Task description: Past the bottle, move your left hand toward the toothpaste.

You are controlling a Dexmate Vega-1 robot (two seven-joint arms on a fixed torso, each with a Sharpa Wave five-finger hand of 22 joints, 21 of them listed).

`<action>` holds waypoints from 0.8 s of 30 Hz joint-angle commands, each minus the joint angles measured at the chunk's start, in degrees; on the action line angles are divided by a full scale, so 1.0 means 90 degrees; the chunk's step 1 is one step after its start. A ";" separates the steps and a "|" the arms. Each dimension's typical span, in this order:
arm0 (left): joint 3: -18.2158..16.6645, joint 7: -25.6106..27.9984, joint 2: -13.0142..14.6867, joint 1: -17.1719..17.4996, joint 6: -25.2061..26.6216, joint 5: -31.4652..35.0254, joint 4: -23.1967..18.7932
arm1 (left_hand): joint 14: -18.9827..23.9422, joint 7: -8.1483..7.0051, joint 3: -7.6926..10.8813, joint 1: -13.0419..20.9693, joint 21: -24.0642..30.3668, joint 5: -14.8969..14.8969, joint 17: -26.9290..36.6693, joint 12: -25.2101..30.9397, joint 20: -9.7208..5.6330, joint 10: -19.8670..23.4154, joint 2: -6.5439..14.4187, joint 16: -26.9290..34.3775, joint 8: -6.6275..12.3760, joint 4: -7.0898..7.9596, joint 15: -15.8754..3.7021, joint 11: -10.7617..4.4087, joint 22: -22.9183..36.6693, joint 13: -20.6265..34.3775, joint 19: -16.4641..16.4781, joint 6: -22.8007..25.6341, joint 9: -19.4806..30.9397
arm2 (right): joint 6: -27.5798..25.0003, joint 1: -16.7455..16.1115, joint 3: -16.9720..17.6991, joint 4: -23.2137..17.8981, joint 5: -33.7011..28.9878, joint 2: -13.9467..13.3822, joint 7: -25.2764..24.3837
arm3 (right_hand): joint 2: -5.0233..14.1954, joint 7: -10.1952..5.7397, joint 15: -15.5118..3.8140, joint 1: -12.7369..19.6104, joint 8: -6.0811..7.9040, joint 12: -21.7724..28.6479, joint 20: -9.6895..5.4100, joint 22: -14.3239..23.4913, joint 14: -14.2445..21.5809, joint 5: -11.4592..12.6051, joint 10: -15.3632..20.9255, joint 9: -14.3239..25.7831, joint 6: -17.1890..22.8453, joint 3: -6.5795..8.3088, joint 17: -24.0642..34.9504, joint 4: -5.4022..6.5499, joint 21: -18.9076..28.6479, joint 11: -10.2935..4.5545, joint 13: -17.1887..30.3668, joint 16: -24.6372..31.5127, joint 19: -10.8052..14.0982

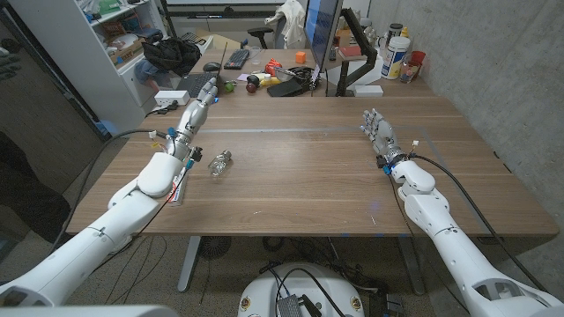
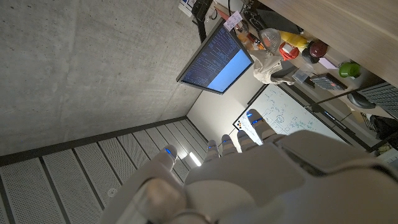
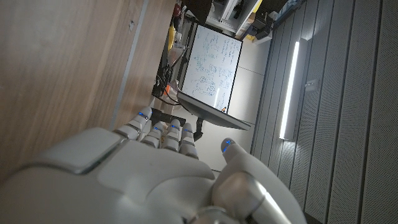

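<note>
A small clear plastic bottle (image 1: 219, 163) lies on its side on the wooden table (image 1: 308, 185), left of the middle. The toothpaste (image 1: 181, 187), a white tube with red print, lies near the table's left edge, partly hidden under my left forearm. My left hand (image 1: 199, 99) is well beyond both, toward the far left of the table, fingers stretched out and apart, holding nothing. In the left wrist view my left hand (image 2: 249, 174) shows its back with straight fingers. My right hand (image 1: 379, 132) is at the right side of the table, fingers apart and empty; its back (image 3: 143, 174) shows in the right wrist view.
At the table's far edge stand a monitor (image 1: 322, 35), a keyboard (image 1: 236, 58), fruit (image 1: 254, 81), a black backpack (image 1: 172, 55) and bottles (image 1: 397, 57). A white shelf (image 1: 106, 44) stands at the back left. A concrete wall runs along the right.
</note>
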 commanded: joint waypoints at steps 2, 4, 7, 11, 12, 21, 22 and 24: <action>-0.0277 0.0391 0.0249 0.0416 0.0346 0.0402 -0.0546 | -0.0180 -0.0011 0.0079 0.0046 -0.0010 -0.0008 0.0013 0.0011 -0.0294 -0.0005 0.0577 -0.0021 0.0003 -0.0009 -0.0146 -0.0002 0.0016 0.0013 -0.0075 0.0075 0.0037 | 0.0034 -0.0073 0.0006 -0.0095 0.0025 -0.0038 0.0041 | 0.0547 0.0021 -0.0109 -0.0016 0.0018 0.0034 -0.0713 0.0034 -0.0026 -0.0014 0.0060 0.0021 0.0040 0.0006 0.0018 -0.0047 -0.0025 0.0027 0.0023 0.0035 0.0020; -0.0316 0.0439 0.0272 0.0475 0.0398 0.0438 -0.0618 | -0.0182 -0.0003 0.0089 0.0051 -0.0017 -0.0009 0.0012 0.0010 -0.0285 -0.0004 0.0581 -0.0023 0.0002 -0.0012 -0.0139 -0.0001 0.0016 0.0013 -0.0084 0.0081 0.0037 | 0.0032 -0.0082 0.0005 -0.0110 0.0028 -0.0042 0.0042 | 0.0545 0.0017 -0.0106 -0.0017 0.0018 0.0034 -0.0712 0.0034 -0.0022 -0.0015 0.0061 0.0021 0.0040 0.0004 0.0018 -0.0047 -0.0025 0.0020 0.0023 0.0037 0.0023; -0.0374 0.0502 0.0314 0.0557 0.0462 0.0497 -0.0710 | -0.0181 -0.0012 0.0094 0.0054 -0.0023 -0.0009 0.0011 0.0009 -0.0285 -0.0006 0.0583 -0.0023 0.0003 -0.0012 -0.0140 -0.0013 0.0016 0.0013 -0.0096 0.0090 0.0038 | 0.0023 -0.0093 0.0001 -0.0130 0.0026 -0.0056 0.0048 | 0.0545 0.0018 -0.0111 -0.0019 0.0019 0.0034 -0.0712 0.0034 -0.0022 -0.0015 0.0060 0.0021 0.0045 0.0002 0.0018 -0.0046 -0.0026 0.0020 0.0023 0.0037 0.0024; -0.0453 0.0592 0.0383 0.0658 0.0557 0.0617 -0.0832 | -0.0183 -0.0016 0.0105 0.0060 -0.0027 -0.0011 0.0011 0.0010 -0.0281 -0.0001 0.0586 -0.0025 0.0008 -0.0013 -0.0139 -0.0014 0.0016 0.0013 -0.0097 0.0115 0.0038 | 0.0025 -0.0102 0.0000 -0.0150 0.0027 -0.0067 0.0053 | 0.0543 0.0023 -0.0106 -0.0021 0.0019 0.0034 -0.0710 0.0034 -0.0022 -0.0015 0.0061 0.0021 0.0045 -0.0001 0.0018 -0.0046 -0.0028 0.0019 0.0023 0.0037 0.0026; -0.0468 0.0612 0.0393 0.0675 0.0565 0.0642 -0.0849 | -0.0182 -0.0040 0.0109 0.0061 -0.0028 -0.0012 0.0010 0.0010 -0.0281 0.0000 0.0586 -0.0025 0.0007 -0.0014 -0.0142 -0.0012 0.0016 0.0013 -0.0097 0.0117 0.0038 | 0.0026 -0.0104 0.0000 -0.0154 0.0028 -0.0068 0.0053 | 0.0543 0.0020 -0.0106 -0.0021 0.0019 0.0034 -0.0710 0.0034 -0.0024 -0.0015 0.0062 0.0021 0.0044 -0.0002 0.0018 -0.0046 -0.0028 0.0021 0.0023 0.0036 0.0026; -0.0630 0.0664 0.0490 0.0852 0.0679 0.0671 -0.1025 | -0.0170 -0.0041 0.0123 0.0067 -0.0032 -0.0015 0.0010 0.0015 -0.0275 0.0019 0.0586 -0.0022 0.0012 -0.0014 -0.0143 0.0002 0.0016 0.0012 -0.0092 0.0151 0.0038 | 0.0032 -0.0092 -0.0020 -0.0148 0.0029 -0.0072 0.0070 | 0.0539 0.0020 -0.0105 -0.0027 0.0018 0.0033 -0.0709 0.0034 -0.0024 -0.0016 0.0060 0.0022 0.0043 -0.0009 0.0019 -0.0045 -0.0031 0.0020 0.0022 0.0036 0.0030; -0.0649 0.0664 0.0508 0.0874 0.0699 0.0676 -0.1043 | -0.0168 -0.0041 0.0126 0.0068 -0.0033 -0.0016 0.0010 0.0016 -0.0277 0.0024 0.0586 -0.0022 0.0011 -0.0013 -0.0142 -0.0001 0.0016 0.0012 -0.0091 0.0154 0.0038 | 0.0033 -0.0088 -0.0023 -0.0143 0.0027 -0.0070 0.0069 | 0.0538 0.0018 -0.0105 -0.0028 0.0019 0.0034 -0.0709 0.0034 -0.0022 -0.0016 0.0062 0.0022 0.0046 -0.0009 0.0019 -0.0045 -0.0032 0.0021 0.0022 0.0037 0.0030; -0.0707 0.0663 0.0555 0.0937 0.0733 0.0671 -0.1085 | -0.0170 -0.0039 0.0130 0.0069 -0.0036 -0.0018 0.0010 0.0014 -0.0272 0.0021 0.0585 -0.0022 0.0008 -0.0013 -0.0132 0.0002 0.0016 0.0012 -0.0095 0.0155 0.0038 | 0.0035 -0.0079 -0.0032 -0.0127 0.0026 -0.0066 0.0073 | 0.0537 0.0021 -0.0108 -0.0029 0.0018 0.0033 -0.0708 0.0034 -0.0020 -0.0016 0.0059 0.0022 0.0045 -0.0011 0.0019 -0.0045 -0.0032 0.0012 0.0022 0.0037 0.0031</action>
